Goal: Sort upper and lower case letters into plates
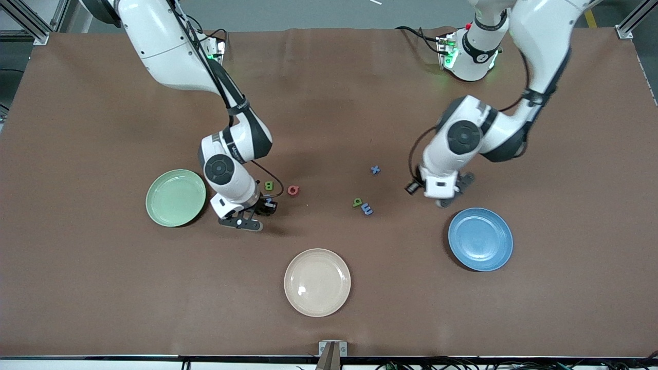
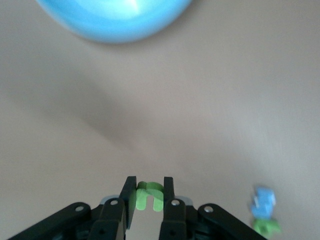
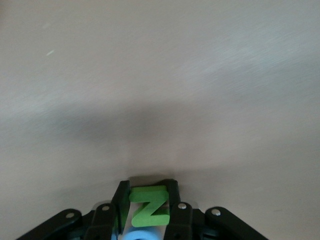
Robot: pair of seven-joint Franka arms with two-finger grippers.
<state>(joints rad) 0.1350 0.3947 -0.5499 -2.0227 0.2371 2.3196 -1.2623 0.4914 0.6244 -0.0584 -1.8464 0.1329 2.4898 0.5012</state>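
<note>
The left end effector [image 2: 147,197] is over the worktop [image 1: 329,103] just beside the blue plate [image 1: 480,239], and its fingers are closed on a small green letter [image 2: 148,196], maybe an "n". The right end effector [image 3: 147,205] is low at the worktop beside the pale green plate [image 1: 176,198]; its fingers are pressed on a green letter Z [image 3: 149,206], with something light blue just under it, but I cannot tell what this is.

Free letters lie between the two arms: a green B [image 1: 269,185] and a red letter [image 1: 293,190] near the right arm, a blue x [image 1: 376,169], and a green and blue pair [image 1: 363,206] in the middle. The cream plate [image 1: 317,282] is nearest to the camera and, like the other two plates, holds nothing.

I judge that only the right arm is at the picking step; the left arm is already carrying its letter. Next, the left arm must bring its letter over the blue plate and release it. The right arm must lift the Z cleanly and bring it over the green plate.
</note>
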